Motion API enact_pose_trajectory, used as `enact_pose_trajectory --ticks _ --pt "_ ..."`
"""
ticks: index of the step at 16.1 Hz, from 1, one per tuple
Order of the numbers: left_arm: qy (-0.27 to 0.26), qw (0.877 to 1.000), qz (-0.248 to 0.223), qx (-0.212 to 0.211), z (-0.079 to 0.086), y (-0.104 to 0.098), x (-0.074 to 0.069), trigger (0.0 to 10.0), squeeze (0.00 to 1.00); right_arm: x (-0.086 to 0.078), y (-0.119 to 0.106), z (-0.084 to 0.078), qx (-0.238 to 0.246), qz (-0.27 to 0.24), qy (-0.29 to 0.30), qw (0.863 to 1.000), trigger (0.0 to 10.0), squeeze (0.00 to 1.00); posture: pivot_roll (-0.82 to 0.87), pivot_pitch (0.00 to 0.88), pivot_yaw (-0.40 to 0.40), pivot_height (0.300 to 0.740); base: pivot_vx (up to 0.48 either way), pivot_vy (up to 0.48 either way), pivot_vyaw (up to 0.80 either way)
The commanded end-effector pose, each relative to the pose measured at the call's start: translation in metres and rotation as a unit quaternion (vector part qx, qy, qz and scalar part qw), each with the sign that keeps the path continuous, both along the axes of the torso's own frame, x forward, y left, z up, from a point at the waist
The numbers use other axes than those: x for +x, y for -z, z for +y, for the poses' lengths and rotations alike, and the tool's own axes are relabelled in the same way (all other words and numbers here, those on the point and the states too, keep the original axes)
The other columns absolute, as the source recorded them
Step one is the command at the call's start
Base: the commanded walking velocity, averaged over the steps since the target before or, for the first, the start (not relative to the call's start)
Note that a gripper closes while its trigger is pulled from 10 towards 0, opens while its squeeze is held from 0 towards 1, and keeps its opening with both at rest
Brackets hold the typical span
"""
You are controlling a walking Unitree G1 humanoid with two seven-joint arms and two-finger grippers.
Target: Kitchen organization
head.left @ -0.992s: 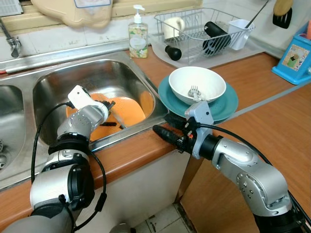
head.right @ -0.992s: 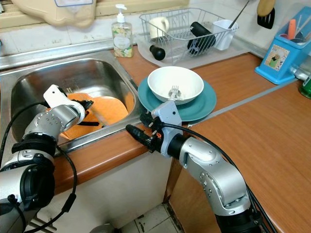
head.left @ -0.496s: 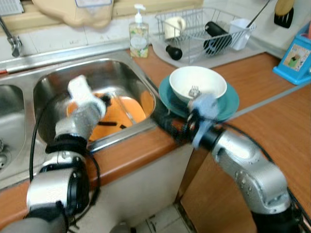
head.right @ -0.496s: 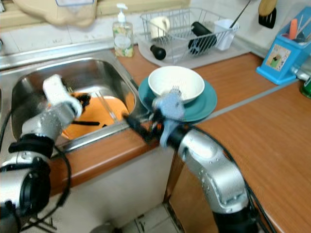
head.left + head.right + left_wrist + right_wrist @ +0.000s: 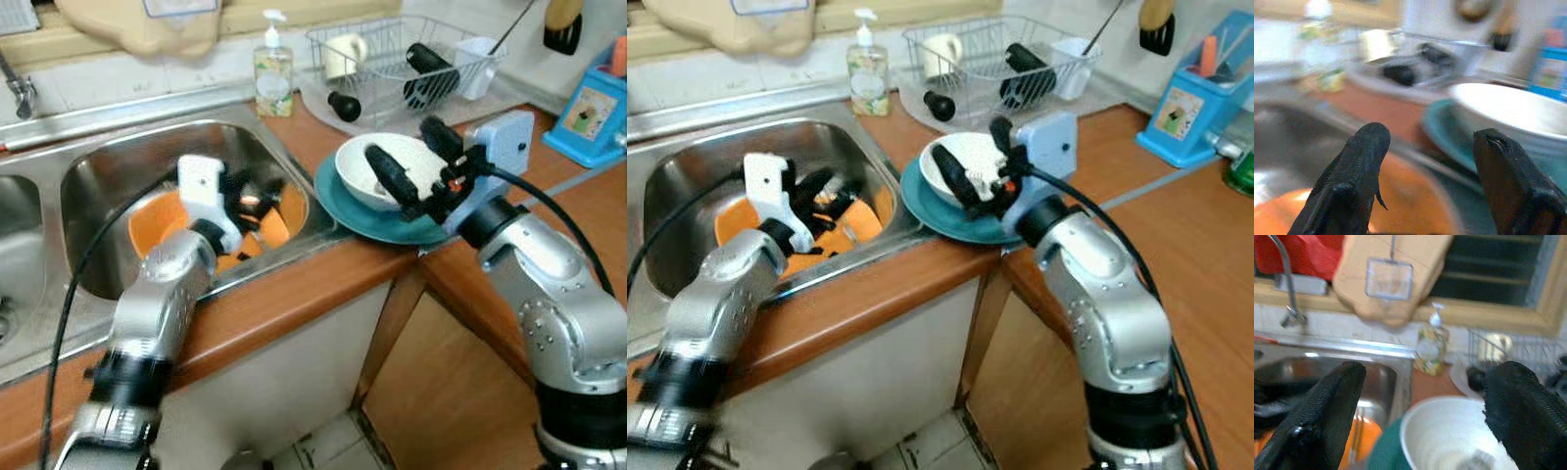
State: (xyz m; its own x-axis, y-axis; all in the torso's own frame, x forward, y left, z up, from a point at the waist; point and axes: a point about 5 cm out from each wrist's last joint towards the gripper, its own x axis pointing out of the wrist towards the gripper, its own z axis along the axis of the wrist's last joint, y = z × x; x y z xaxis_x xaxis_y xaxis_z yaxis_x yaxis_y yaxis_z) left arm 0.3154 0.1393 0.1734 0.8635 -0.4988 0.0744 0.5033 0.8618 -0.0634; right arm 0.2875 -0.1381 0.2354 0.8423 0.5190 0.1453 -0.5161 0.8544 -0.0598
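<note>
Right gripper hovers spread over the white bowl on the teal plate at the counter edge; left gripper, spread, hangs above the orange plate in the sink.

one white bowl, one teal plate, one soap bottle

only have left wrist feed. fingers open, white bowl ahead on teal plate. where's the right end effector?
Observer: Right end effector hangs open over the white bowl, holding nothing.
Operator: anything in the bowl?
Observer: A fork; the right wrist view shows it only as a blurred grey shape at the bottom.
Operator: what's under my left end effector?
Observer: Left end effector is above the orange plate in the sink.
</note>
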Motion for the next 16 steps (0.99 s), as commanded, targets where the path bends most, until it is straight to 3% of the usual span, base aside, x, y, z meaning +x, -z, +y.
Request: enact_pose_trajectory --ticks 1,3,5,8,13,16 --pt "0.037 0.999 -0.003 0.013 -0.008 0.001 -0.009 10.0 0.00 0.002 0.005 -0.010 -0.010 0.017 0.015 1.000 10.0 0.00 -0.04 0.000 0.028 0.740 0.000 0.000 0.00" --pt "0.078 0.996 -0.017 0.047 -0.015 0.003 -0.027 10.0 0.00 0.003 0.012 -0.020 -0.023 0.042 0.013 0.999 10.0 0.00 -0.05 0.000 0.026 0.740 0.000 0.000 0.00" --pt "0.101 0.993 -0.011 0.058 -0.018 0.006 -0.037 10.0 0.00 0.008 0.013 -0.027 -0.025 0.050 0.028 0.998 10.0 0.00 -0.04 0.000 0.024 0.740 0.000 0.000 0.00" --pt "0.107 0.992 -0.007 0.062 -0.021 0.008 -0.043 10.0 0.00 0.007 0.023 -0.034 -0.058 0.070 0.024 0.996 10.0 0.00 -0.04 0.000 0.017 0.740 0.000 0.000 0.00" --pt "0.110 0.992 -0.006 0.062 -0.022 0.007 -0.045 10.0 0.00 0.009 0.025 -0.037 -0.056 0.072 0.036 0.995 10.0 0.00 -0.05 0.000 0.018 0.740 0.000 0.000 0.00" --pt "0.111 0.992 -0.003 0.064 -0.022 0.007 -0.046 10.0 0.00 0.015 0.027 -0.054 -0.055 0.078 0.099 0.991 10.0 0.00 -0.04 0.000 0.017 0.740 0.000 0.000 0.00"
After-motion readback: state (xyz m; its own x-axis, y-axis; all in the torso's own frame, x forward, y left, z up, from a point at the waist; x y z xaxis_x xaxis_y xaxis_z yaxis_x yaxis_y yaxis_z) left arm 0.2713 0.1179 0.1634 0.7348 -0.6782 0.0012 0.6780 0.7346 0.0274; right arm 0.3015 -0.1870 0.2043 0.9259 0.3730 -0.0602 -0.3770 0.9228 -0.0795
